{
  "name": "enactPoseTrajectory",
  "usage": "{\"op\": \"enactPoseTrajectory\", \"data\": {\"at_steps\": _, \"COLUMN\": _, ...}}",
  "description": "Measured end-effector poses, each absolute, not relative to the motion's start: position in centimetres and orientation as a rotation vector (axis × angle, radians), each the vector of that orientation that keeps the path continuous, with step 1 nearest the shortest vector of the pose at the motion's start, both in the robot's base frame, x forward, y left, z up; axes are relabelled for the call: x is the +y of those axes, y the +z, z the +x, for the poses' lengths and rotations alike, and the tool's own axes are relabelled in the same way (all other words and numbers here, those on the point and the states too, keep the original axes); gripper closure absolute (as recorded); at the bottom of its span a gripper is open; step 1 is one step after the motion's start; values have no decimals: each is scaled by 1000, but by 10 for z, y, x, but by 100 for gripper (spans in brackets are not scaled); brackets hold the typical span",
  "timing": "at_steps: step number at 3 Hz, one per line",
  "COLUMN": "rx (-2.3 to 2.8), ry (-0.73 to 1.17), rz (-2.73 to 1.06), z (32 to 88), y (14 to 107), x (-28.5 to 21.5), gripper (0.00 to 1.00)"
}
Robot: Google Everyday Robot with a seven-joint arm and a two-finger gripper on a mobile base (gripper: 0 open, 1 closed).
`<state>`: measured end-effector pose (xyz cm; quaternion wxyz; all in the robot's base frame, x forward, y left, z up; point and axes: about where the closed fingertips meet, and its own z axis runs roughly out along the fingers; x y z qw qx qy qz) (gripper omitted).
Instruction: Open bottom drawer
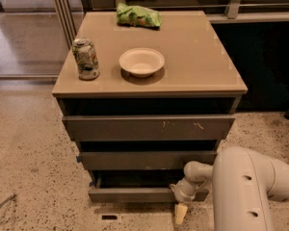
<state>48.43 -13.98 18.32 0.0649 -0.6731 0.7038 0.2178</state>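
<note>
The bottom drawer (135,194) is the lowest, plain dark grey-brown front of the cabinet's three stacked fronts. It stands pulled out a little, with a dark gap above it. My gripper (181,211) hangs at the drawer's right end, in front of and just below its front edge, with a pale fingertip (180,214) pointing down toward the floor. The white arm (245,186) fills the lower right corner and hides part of the drawer's front near its right end.
On the cabinet top (202,66) stand a can (85,58), a white bowl (141,61) and a green bag (137,15). The top front (149,127) with pale scratches and the middle front (147,160) lie above. Speckled floor (29,162) surrounds the cabinet.
</note>
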Motion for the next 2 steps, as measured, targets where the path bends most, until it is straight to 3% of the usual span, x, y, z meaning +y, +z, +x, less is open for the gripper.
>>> {"op": "enactPoseTrajectory", "data": {"at_steps": 2, "rx": 2148, "ry": 748, "rz": -2049, "z": 460, "y": 182, "x": -146, "gripper": 0}}
